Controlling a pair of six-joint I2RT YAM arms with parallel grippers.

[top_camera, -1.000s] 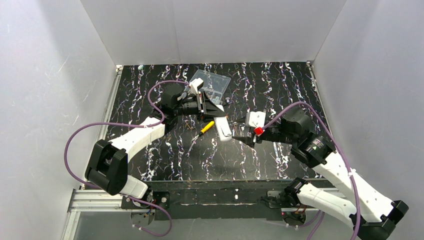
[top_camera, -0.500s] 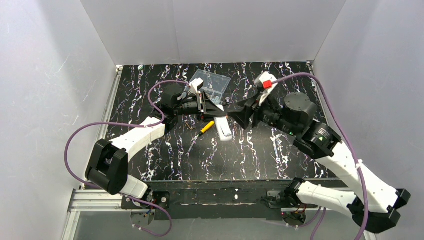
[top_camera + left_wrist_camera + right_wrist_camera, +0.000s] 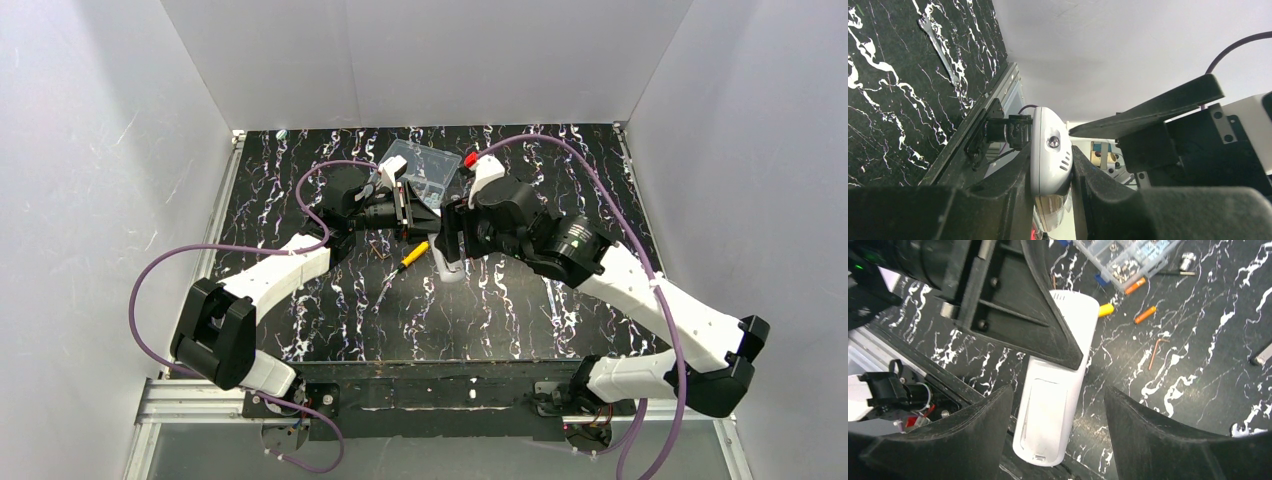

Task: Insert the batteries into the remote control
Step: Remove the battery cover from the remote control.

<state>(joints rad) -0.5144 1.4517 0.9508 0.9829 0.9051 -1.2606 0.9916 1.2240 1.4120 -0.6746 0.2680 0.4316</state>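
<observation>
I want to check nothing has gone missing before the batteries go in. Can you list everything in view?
table: one, black with white veins
clear box: one, compartmented, far side of the table
remote control: one, white, back up at mid-table
batteries: two, orange, past the remote control, the second at the clear box's edge
screwdriver: one, yellow-and-black handle, beside the remote control
left gripper: one, black, shut on the remote control
right gripper: one, black, open over the remote control
</observation>
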